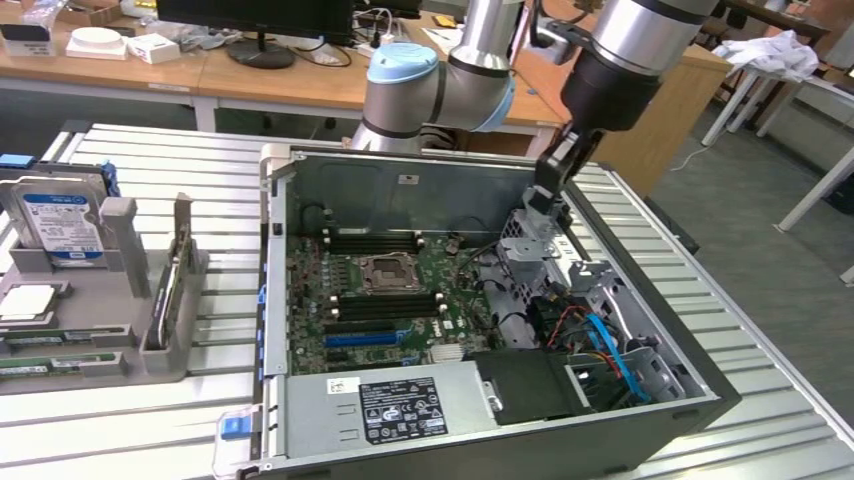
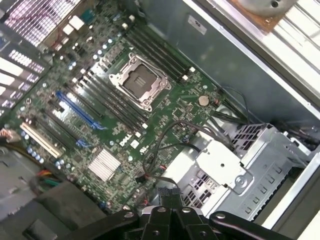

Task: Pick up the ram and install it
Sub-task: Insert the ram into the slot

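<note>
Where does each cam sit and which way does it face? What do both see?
Exterior view: off the arm, raised, looking down on the open PC case on the slatted table; the arm and gripper reach over its side on the exterior view's right.
Wrist view: on the wrist, looking down into the case at the motherboard; the gripper's black linkage in the foreground.
Both see the CPU socket and drive cage.

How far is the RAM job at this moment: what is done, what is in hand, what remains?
Done: nothing shows; the memory slots beside the CPU socket look empty. In hand: the gripper hangs over the open case, near the drive cage; it carries nothing. Left: installing; green boards, maybe RAM, lie in the holder outside.
</note>
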You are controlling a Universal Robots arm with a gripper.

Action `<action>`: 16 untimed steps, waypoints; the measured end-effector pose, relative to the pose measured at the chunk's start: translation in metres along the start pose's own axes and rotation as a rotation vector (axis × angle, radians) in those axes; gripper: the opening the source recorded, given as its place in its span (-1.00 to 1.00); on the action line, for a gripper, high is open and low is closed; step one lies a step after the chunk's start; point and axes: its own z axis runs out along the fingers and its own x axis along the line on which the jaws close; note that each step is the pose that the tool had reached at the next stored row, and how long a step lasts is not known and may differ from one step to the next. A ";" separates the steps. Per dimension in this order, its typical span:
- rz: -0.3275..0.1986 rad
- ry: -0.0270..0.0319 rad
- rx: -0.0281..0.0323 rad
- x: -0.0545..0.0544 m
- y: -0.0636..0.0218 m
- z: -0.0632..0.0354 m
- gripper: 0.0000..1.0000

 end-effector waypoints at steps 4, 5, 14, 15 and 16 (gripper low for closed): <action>0.049 0.0061 -0.0055 0.000 0.0000 0.0004 -0.80; 0.062 0.0069 -0.0063 0.000 0.0000 0.0004 -0.80; 0.193 0.0077 -0.0103 0.000 -0.0001 0.0011 -0.80; 0.207 0.0076 -0.0105 0.000 -0.0001 0.0012 -0.80; 0.222 0.0074 -0.0108 0.000 -0.0001 0.0013 -0.80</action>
